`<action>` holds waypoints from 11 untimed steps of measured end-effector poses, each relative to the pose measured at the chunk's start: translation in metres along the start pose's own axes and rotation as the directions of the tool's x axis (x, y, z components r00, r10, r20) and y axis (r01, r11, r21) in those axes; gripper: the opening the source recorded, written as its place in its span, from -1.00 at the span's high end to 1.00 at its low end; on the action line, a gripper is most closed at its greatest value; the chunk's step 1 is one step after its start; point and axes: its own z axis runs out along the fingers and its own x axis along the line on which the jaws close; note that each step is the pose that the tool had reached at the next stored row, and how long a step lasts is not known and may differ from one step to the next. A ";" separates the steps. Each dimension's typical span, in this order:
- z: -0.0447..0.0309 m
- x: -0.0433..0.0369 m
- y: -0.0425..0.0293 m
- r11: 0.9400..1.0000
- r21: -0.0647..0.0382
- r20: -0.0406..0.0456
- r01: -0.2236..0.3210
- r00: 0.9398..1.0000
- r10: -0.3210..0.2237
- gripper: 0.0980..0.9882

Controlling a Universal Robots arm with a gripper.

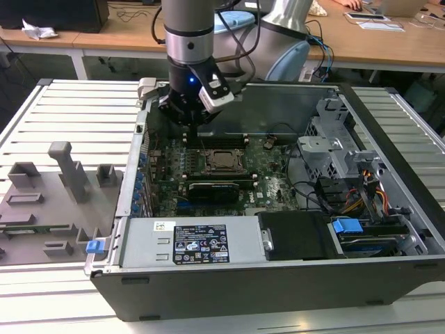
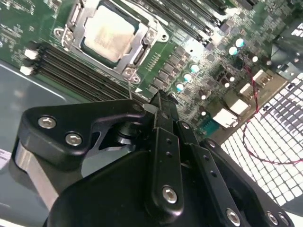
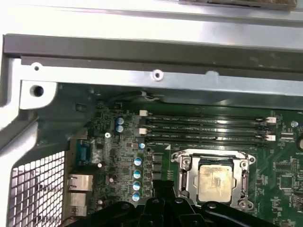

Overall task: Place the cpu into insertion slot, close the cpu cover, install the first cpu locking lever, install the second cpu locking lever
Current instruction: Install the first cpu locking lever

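The cpu (image 2: 109, 33) (image 3: 215, 182) lies flat in the insertion slot (image 1: 222, 161), its pale face showing through the window of the cpu cover (image 2: 142, 47) (image 3: 187, 170), which lies down over it. My gripper (image 2: 161, 98) (image 1: 195, 124) hangs above the green board beside the socket, toward the case's rear wall. Its black fingers (image 2: 163, 137) are pressed together, shut, with nothing visible between them. A thin metal lever wire (image 2: 129, 87) runs from the socket's corner toward the fingertips; I cannot tell whether they touch it.
Black memory slots (image 3: 203, 127) run along one side of the socket. The case's metal rear wall (image 3: 156, 75) and its perforated grille (image 3: 33, 189) are close by. A drive cage (image 1: 334, 153) and cables stand at the exterior view's right, and a grey fixture plate (image 1: 49, 202) at its left.
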 end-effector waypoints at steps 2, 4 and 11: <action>0.0005 0.0022 0.0019 1.000 0.000 0.000 0.000 1.000 0.000 0.98; 0.0011 0.0032 0.0058 1.000 0.000 0.000 0.000 1.000 0.000 0.98; 0.0044 0.0025 0.0210 1.000 0.000 -0.001 0.000 1.000 0.000 0.98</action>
